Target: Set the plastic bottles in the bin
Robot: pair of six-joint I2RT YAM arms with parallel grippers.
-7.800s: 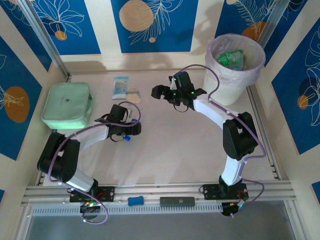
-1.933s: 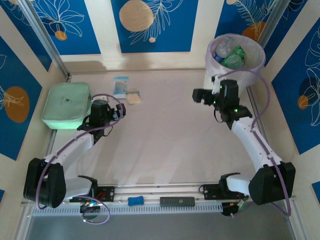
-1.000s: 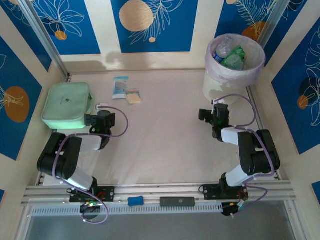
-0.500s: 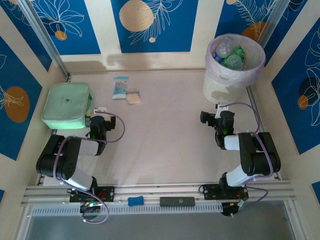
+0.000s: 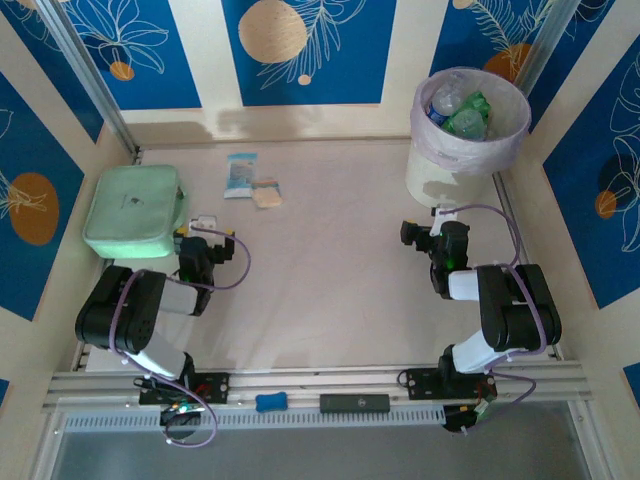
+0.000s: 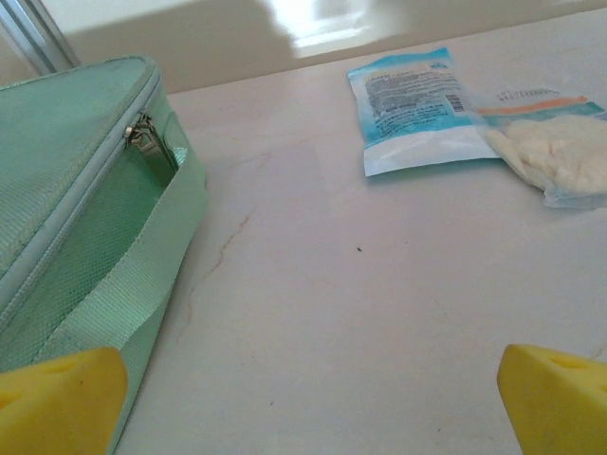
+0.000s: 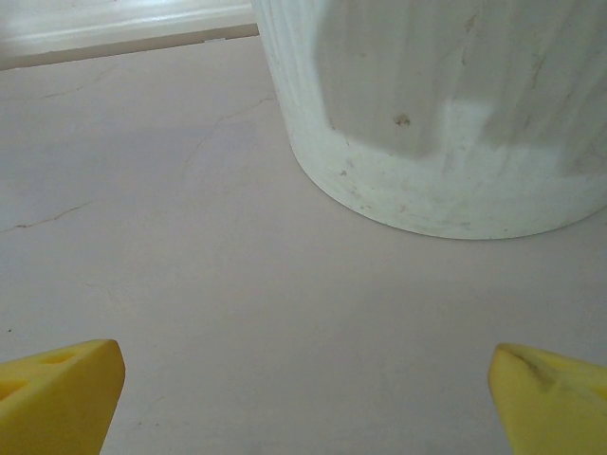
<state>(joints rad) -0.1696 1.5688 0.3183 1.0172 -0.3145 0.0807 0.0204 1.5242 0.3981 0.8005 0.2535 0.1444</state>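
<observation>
Plastic bottles (image 5: 456, 108) aslant in upright bin (image 5: 437, 182)

Top cam: high, above & behind arm bases, looks down over whole surface (image 5: 330, 260). L wrist cam: low, close, faces far-left pouch (image 6: 66, 209) & packet (image 6: 417, 109). R wrist cam: low, near far-right bin (image 7: 446, 123) base. Top cam shares all three.

Surface (image 6: 379, 313): smooth, matt, pale, with faint hairline veins.
Bin (image 7: 446, 142) wall: cream plastic, finely ribbed, scuffed and speckled.
Liner (image 5: 512, 140): thin translucent film.
Pouch (image 6: 66, 190): woven mesh cloth, with a metal zip pull (image 6: 142, 140).
Packet (image 6: 417, 109): glossy printed film.
</observation>
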